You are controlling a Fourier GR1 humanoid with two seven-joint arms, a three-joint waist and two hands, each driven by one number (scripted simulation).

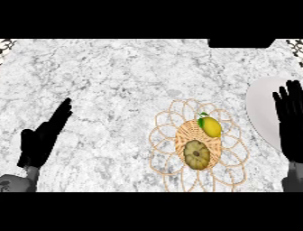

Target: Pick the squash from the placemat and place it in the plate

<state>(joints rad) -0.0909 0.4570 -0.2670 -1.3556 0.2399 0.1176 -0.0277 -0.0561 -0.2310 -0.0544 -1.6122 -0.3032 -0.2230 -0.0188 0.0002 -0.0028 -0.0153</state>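
**K:** Left robot hand [39,140] sits lowest in the head view, bottom-left, over bare bench [114,72]. Fingers straight, angled up and to the right, holding nothing.

**M:** Right one?

**K:** Right robot hand [299,124] is at the right edge, fingers straight and pointing up, wide, holding nothing. It overlaps the white plate [262,106], covering that plate's right part.

**M:** Squash location?

**K:** Squash [197,154] is on the woven placemat [164,135], on the solid woven centre, lower half. Round, ribbed, olive-tan. Neither robot hand touches it.

**M:** Anything else on the mat?

**K:** Lemon [211,127] with a green leaf, just beyond the squash, up and to the right. Near it; can't tell if they touch.

**M:** Plate relative to mat?

**K:** Right of the placemat, slightly farther back, near the mat's looped edge but apart from it.
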